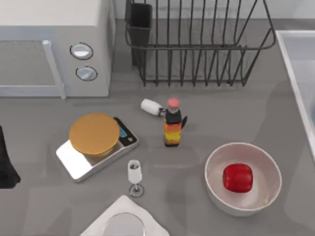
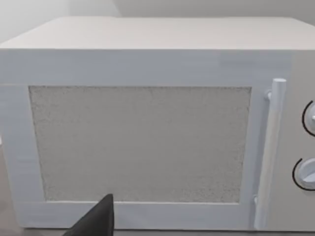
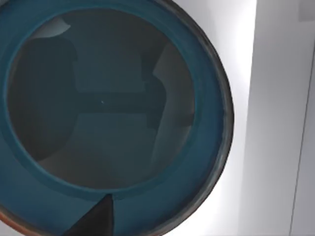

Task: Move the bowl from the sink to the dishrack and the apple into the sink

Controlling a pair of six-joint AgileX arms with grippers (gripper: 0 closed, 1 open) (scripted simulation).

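Right now the apple (image 1: 238,177) sits inside the large white bowl (image 1: 216,189) on the grey table (image 1: 206,125), toward the right of the top view and near the front edge. Further right, the pale rim of the sink (image 1: 294,73) runs along the table's right edge. In the right wrist view the teal bowl (image 3: 206,123) lies directly below the camera, sitting in the sink's white basin (image 3: 275,118), its thin orange-red rim showing at the edge. A dark fingertip of the right gripper (image 3: 96,219) hangs over the bowl's near wall; whether its fingers are spread or pressed together I cannot tell. The dishrack (image 1: 197,49) stands at the back of the table with its black cup (image 1: 140,19) at its left corner. To its left stands a white microwave (image 1: 54,44), and the left wrist view faces that microwave's door (image 2: 140,145) and handle (image 2: 268,152). The left arm (image 1: 6,162) is parked at the table's left edge, and a dark fingertip of the left gripper (image 2: 96,219) shows in its own wrist view; its state I cannot tell either. Mid-table stand a red-capped orange bottle (image 1: 172,125), a small white bottle (image 1: 151,106) lying on its side, a scale (image 1: 96,147) with an orange disc on top, and a small glass (image 1: 135,177).
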